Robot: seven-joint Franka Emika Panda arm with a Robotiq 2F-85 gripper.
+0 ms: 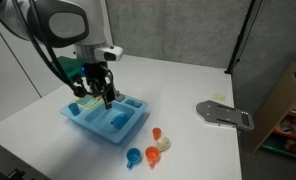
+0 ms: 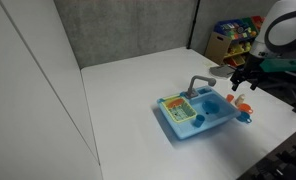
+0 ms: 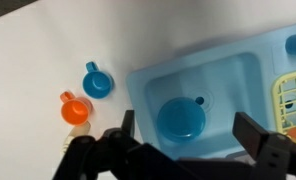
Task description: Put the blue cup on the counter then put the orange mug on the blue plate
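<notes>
Black jaws, apart and empty, hang over the light-blue sink (image 3: 238, 65). In the wrist view the sink's open basin shows between them. The blue plate (image 3: 181, 120) lies flat on the floor of that basin, nothing on it.

Progress, judged from the layout:
- The blue cup (image 3: 95, 82) sits upright on the white table (image 3: 28, 45), outside the sink and near its outer wall, so the first half looks done.
- The orange mug (image 3: 75, 108) is also on the table, just beside the cup on the side away from the sink. I can't tell if the two touch.
- The mug is not yet on the plate, so the grasp, the lift over the sink rim and the set-down are all left.

Around the sink:
- A green-yellow rack (image 3: 291, 95) fills the sink's other compartment, next to the plate's basin.
- In an exterior view a second small orange piece (image 1: 157, 133) and a cream piece (image 1: 165, 144) lie on the table near the sink's corner, close to cup and mug.
- A grey faucet-like part (image 1: 225, 114) stands at the edge of the sink.

In the way: the cup crowds the mug on the sink side, so a grasp could nudge it. The sink wall stands between mug and plate.
</notes>
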